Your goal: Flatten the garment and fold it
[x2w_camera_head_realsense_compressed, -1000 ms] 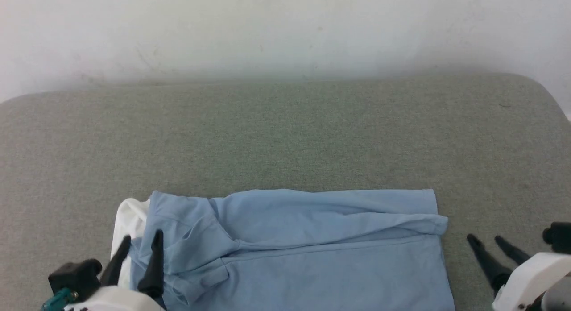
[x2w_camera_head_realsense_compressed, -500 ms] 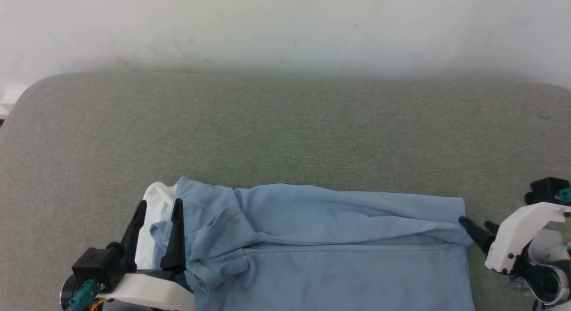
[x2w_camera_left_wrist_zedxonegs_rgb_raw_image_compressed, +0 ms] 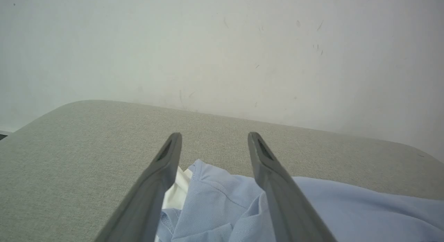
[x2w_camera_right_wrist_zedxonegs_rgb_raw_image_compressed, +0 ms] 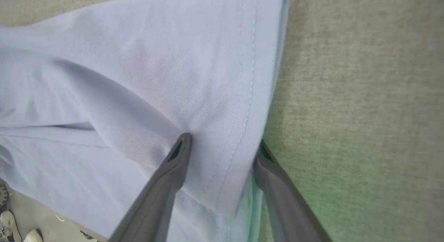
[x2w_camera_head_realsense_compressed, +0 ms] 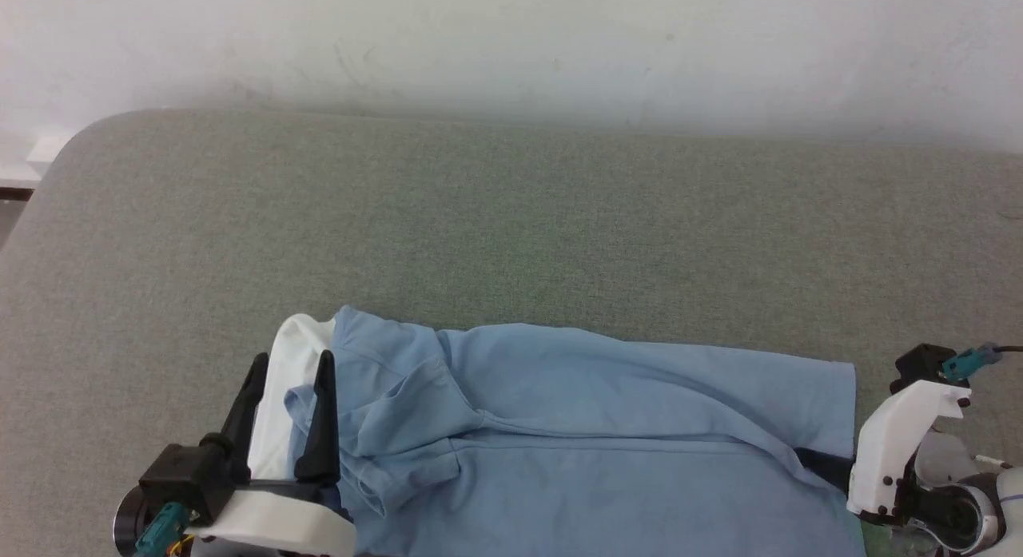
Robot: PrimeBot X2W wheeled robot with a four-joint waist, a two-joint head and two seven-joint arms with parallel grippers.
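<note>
Light blue polo shirt [x2w_camera_head_realsense_compressed: 607, 429], white collar [x2w_camera_head_realsense_compressed: 292, 381] at left end, folded lengthwise, creased, lying on grey-green padded surface [x2w_camera_head_realsense_compressed: 511, 221]

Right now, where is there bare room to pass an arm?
Free: the grey-green fabric surface between the light blue knit polo shirt and the white wall, and the strip left of its white collar. Crowded: the near edge, with the left tool over the collar and the right tool at the hem.

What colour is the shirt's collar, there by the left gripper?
White collar, against the light blue garment; the head view shows it best.
</note>
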